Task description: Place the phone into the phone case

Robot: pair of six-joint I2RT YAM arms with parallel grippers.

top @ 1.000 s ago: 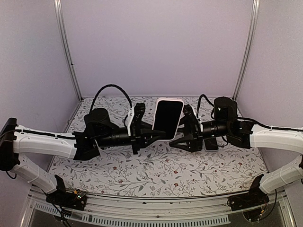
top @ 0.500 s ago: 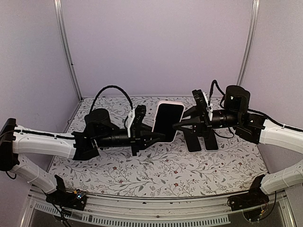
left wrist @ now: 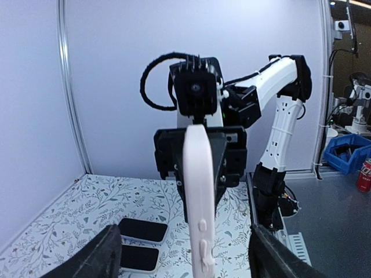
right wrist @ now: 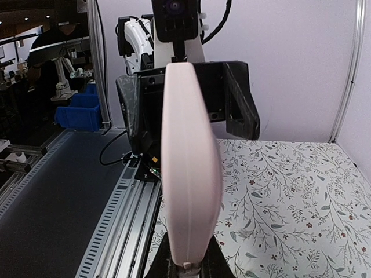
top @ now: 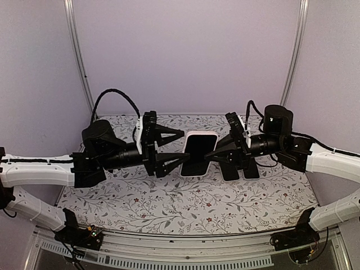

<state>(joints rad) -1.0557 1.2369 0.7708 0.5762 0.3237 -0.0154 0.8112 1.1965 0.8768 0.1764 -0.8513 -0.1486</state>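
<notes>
Top external: floral table (top: 225, 208), lilac-looking walls (top: 185, 56)

Overhead rear view down; opposed wrist cameras close, both on the phone (left wrist: 200, 214)

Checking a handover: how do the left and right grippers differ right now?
The left gripper is open, its jaws spread wide either side of the phone without touching it; the right gripper is shut on the phone's edge. The left carries nothing, while the right alone holds the phone up. Both hang above the table, facing each other across the phone.
</notes>
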